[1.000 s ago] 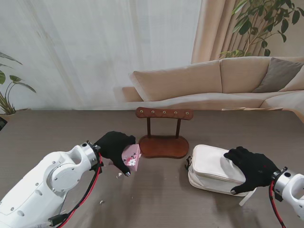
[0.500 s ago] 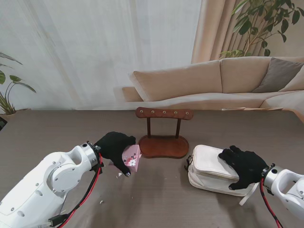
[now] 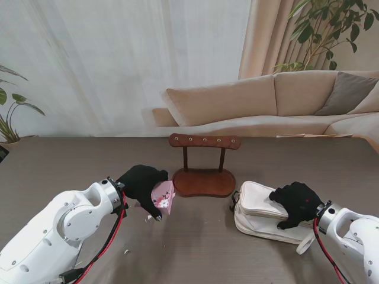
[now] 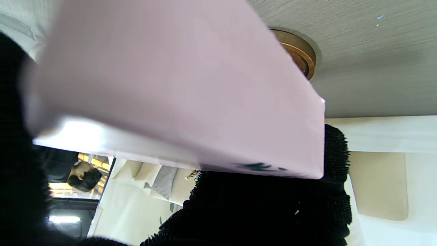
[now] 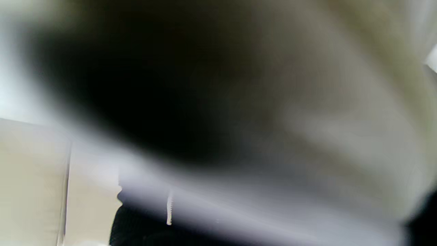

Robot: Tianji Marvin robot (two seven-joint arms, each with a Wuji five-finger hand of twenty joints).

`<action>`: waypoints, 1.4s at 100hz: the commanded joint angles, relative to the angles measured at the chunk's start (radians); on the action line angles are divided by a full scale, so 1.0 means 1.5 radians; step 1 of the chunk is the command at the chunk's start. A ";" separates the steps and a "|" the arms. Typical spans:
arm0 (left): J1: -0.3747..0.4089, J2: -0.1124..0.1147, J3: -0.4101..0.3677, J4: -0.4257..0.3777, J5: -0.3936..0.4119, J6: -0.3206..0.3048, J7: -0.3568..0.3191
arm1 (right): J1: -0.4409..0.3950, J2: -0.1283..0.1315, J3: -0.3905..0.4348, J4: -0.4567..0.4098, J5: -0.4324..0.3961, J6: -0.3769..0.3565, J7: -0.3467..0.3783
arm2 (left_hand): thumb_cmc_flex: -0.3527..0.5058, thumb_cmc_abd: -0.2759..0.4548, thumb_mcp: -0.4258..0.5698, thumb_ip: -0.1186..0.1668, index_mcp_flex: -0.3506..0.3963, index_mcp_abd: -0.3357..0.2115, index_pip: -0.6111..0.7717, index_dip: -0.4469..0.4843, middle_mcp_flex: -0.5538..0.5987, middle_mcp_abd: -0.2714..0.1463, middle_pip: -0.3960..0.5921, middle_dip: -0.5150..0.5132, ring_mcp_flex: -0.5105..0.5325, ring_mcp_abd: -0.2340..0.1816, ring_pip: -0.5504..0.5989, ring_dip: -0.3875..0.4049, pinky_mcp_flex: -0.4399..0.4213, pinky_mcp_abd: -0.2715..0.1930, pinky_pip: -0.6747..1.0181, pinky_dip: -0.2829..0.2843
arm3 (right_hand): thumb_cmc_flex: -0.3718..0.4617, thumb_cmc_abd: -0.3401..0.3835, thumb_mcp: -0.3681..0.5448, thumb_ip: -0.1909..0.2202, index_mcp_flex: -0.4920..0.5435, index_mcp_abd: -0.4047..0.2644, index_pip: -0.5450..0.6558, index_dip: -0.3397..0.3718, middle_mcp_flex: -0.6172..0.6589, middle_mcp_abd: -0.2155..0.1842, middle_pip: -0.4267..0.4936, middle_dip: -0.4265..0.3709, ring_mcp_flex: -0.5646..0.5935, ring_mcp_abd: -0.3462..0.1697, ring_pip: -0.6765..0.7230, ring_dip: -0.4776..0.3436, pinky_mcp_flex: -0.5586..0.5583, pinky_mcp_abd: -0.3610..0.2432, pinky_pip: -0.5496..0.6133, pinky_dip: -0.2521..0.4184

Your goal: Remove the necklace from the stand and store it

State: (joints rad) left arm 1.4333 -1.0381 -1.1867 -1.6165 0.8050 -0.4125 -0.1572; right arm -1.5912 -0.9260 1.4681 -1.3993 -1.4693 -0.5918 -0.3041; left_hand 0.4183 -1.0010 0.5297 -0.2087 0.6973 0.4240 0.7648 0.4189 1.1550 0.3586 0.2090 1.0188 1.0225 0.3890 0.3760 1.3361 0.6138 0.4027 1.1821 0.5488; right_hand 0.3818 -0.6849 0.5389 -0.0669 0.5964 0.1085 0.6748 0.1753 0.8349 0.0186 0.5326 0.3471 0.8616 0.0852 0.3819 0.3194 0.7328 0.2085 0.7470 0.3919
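Both hands engaged: your left hand (image 3: 144, 183) grips the pink box (image 3: 163, 196); your right hand (image 3: 294, 201) has slid forward, fingers curled onto the white pouch (image 3: 260, 218). Wooden stand (image 3: 204, 168) bare; necklace not visible.

Right wrist view mostly blurred; a white pouch (image 5: 307, 191) surface is discernible. Pink box (image 4: 177, 85) blocks most of the left wrist view. Necklace not discernible on the wooden stand (image 3: 204, 168).
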 commanded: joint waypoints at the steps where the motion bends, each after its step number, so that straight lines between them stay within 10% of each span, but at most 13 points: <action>1: 0.001 -0.001 -0.002 -0.005 -0.001 0.002 -0.012 | 0.001 -0.005 -0.022 0.025 -0.006 0.003 0.004 | 0.370 0.100 0.308 0.016 0.059 -0.137 0.466 0.026 0.069 -0.104 0.077 0.021 0.057 -0.053 0.245 0.062 0.026 -0.046 0.050 0.021 | 0.121 -0.018 0.187 -0.015 0.101 -0.206 0.192 -0.047 0.098 -0.078 0.023 0.039 0.067 -0.045 0.045 0.028 -0.270 -0.022 0.094 -0.045; 5: 0.001 -0.001 -0.002 -0.005 -0.001 0.002 -0.012 | 0.010 -0.004 -0.034 0.036 -0.006 0.006 -0.011 | 0.369 0.100 0.309 0.016 0.059 -0.137 0.466 0.026 0.069 -0.104 0.077 0.021 0.057 -0.053 0.245 0.061 0.026 -0.046 0.050 0.021 | 0.029 -0.095 0.532 -0.151 0.128 -0.217 0.218 -0.069 0.137 -0.084 0.014 0.055 0.098 -0.060 0.061 0.038 -0.249 -0.031 0.137 -0.050; 13: 0.002 -0.001 -0.002 -0.005 0.000 0.002 -0.012 | 0.027 -0.005 -0.055 0.058 0.006 0.007 -0.030 | 0.370 0.101 0.309 0.016 0.059 -0.137 0.466 0.026 0.070 -0.104 0.077 0.021 0.057 -0.053 0.245 0.061 0.025 -0.046 0.050 0.021 | 0.043 -0.100 0.605 -0.200 0.173 -0.239 0.272 -0.103 0.211 -0.086 -0.001 0.083 0.154 -0.075 0.096 0.059 -0.207 -0.046 0.201 -0.056; 61: 0.023 0.000 -0.025 -0.026 0.008 0.006 -0.015 | 0.087 -0.019 -0.126 0.117 0.080 -0.072 -0.095 | 0.369 0.100 0.309 0.016 0.059 -0.137 0.466 0.026 0.070 -0.104 0.076 0.021 0.057 -0.054 0.245 0.061 0.026 -0.045 0.051 0.021 | 0.139 -0.081 0.628 -0.207 0.280 -0.292 0.364 0.089 0.310 -0.044 0.152 0.240 0.302 -0.037 0.326 0.182 -0.036 -0.101 0.336 -0.002; 140: 0.058 0.001 -0.067 -0.058 0.026 0.007 -0.019 | 0.097 -0.067 -0.154 0.099 0.210 -0.203 -0.050 | 0.371 0.101 0.307 0.016 0.059 -0.137 0.466 0.026 0.068 -0.103 0.076 0.020 0.058 -0.053 0.246 0.059 0.026 -0.045 0.051 0.021 | 0.162 -0.075 0.618 -0.200 0.287 -0.265 0.362 0.101 0.304 -0.022 0.155 0.245 0.299 -0.016 0.336 0.194 -0.021 -0.094 0.321 0.005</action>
State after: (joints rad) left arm 1.5176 -1.0360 -1.2825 -1.6944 0.8432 -0.4052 -0.1693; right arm -1.4169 -0.9964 1.2615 -1.2189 -1.1580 -0.8808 -0.4082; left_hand 0.4183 -1.0010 0.5297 -0.2086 0.6973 0.4240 0.7666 0.4189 1.1556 0.3582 0.2090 1.0188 1.0225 0.3890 0.3778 1.3361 0.6155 0.4027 1.1821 0.5488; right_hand 0.5525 -0.8567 1.3215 -0.4448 0.9565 0.0346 1.0829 0.2760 1.2425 0.0550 0.7295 0.7013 1.2185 0.1097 0.8026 0.5924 0.7432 0.1204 1.2281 0.3672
